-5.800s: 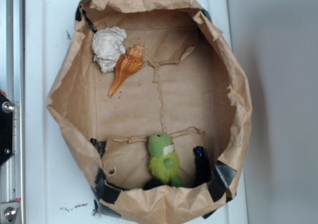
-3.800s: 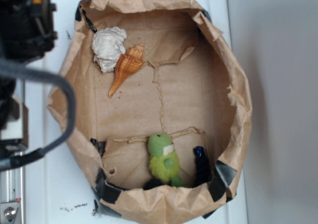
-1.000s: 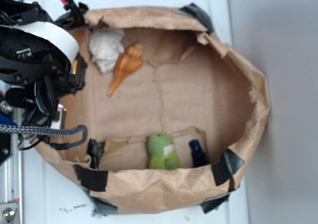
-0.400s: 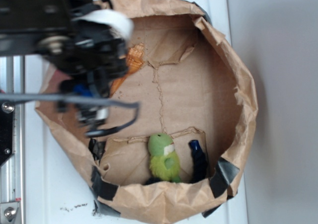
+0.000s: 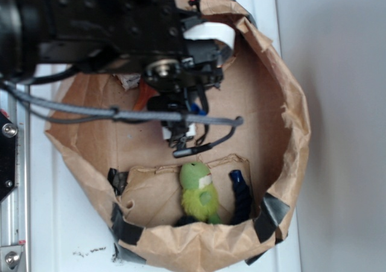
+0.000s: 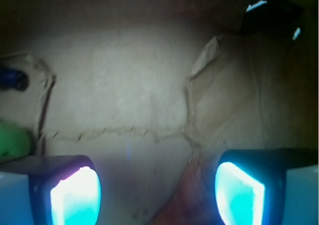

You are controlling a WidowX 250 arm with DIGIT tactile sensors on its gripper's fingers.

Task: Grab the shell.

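The shell is almost wholly hidden under the arm in the exterior view; only a sliver of orange [image 5: 142, 96] shows at the gripper's left. In the wrist view its blurred orange-red pointed end [image 6: 185, 199] lies low between my two fingers, nearer the right one. My gripper [image 6: 157, 192] is open, with its glowing pads wide apart and nothing held. In the exterior view the gripper [image 5: 174, 97] hangs over the upper middle of the brown paper bag [image 5: 289, 91].
A green plush toy [image 5: 199, 193] and a dark blue object [image 5: 240, 193] lie at the bag's near side; both show at the wrist view's left edge. A bit of white paper ball [image 5: 128, 80] peeks out beside the arm. Cables cross the bag.
The arm has swung right from the bag's left rim to above its upper middle, covering the shell and the paper ball. The bag has not shifted.
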